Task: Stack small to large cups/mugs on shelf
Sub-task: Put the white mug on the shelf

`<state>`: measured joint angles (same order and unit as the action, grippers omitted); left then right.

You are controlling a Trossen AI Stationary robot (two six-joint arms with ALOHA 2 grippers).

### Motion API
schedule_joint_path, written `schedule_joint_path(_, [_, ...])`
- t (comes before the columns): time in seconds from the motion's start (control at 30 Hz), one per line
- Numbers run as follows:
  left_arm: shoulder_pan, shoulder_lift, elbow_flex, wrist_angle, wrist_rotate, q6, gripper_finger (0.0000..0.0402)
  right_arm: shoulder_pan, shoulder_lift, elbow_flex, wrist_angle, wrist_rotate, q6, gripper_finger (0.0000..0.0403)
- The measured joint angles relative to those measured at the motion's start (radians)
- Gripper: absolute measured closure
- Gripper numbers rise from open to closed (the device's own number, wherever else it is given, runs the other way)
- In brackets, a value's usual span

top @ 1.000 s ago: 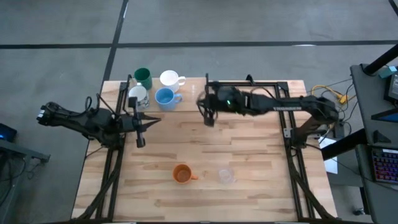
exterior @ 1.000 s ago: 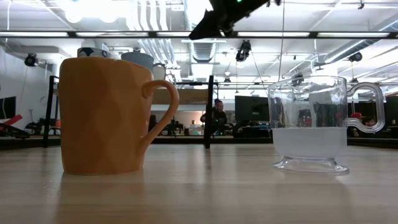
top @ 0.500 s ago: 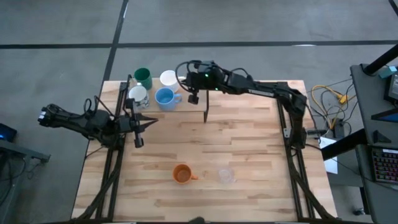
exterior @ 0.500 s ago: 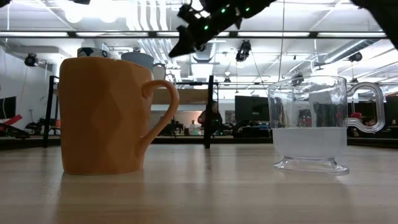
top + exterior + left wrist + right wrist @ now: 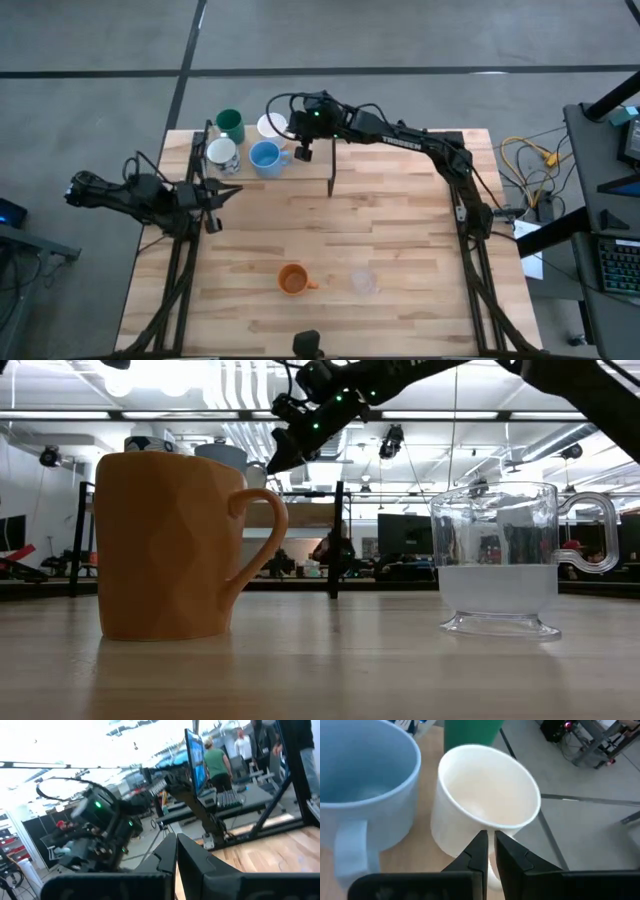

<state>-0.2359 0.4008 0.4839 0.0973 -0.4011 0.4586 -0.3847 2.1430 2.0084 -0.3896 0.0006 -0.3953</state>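
Observation:
Four cups stand on the shelf (image 5: pixel 306 172) at the table's far left: dark green (image 5: pixel 229 124), white with handle (image 5: pixel 268 125), white with a blue-grey (image 5: pixel 221 153) pattern and light blue (image 5: pixel 264 157). The orange cup (image 5: pixel 292 279) and the clear cup (image 5: pixel 364 283) stand on the tabletop near the front. My right gripper (image 5: pixel 301 150) is shut, its tips at the near rim of the white cup (image 5: pixel 485 795), with the light blue cup (image 5: pixel 365 785) beside it. My left gripper (image 5: pixel 214 196) is shut and empty, in front of the shelf's left end. My right gripper's shut fingertips (image 5: pixel 481 842) stand over the white cup's rim (image 5: pixel 490 826), coming slanting down from the table's right. I cannot tell whether they touch it. The cup stands upright on the shelf.
The shelf's black front leg (image 5: pixel 331 184) stands on the tabletop beside my right arm. In the low view the orange cup (image 5: pixel 170 545) and the clear cup (image 5: pixel 500 560) are close to the camera. The middle of the tabletop (image 5: pixel 400 220) is bare wood.
My right gripper has gone from the far middle of the table toward the far left and down to the white cup. My left gripper has drawn back a little toward the table's left edge. No cup has moved.

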Motion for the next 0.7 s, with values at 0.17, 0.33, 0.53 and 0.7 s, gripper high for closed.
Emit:
schedule_joint_path(0.17, [0.000,-0.005,0.000,-0.002,-0.001,-0.001,0.0402,-0.004,-0.002,-0.009,0.011,0.001,-0.006,0.0377])
schedule_joint_path(0.33, [0.000,-0.005,0.000,0.000,-0.001,-0.001,0.0402,-0.005,-0.005,-0.011,0.000,0.000,-0.006,0.0377])
schedule_joint_path(0.53, [0.000,-0.005,0.000,0.000,-0.001,-0.002,0.0402,-0.006,-0.006,-0.015,0.018,0.000,-0.007,0.0377])
schedule_joint_path(0.7, [0.000,-0.004,0.000,-0.001,-0.001,-0.002,0.0402,-0.005,0.002,-0.017,0.032,0.000,-0.013,0.0377])
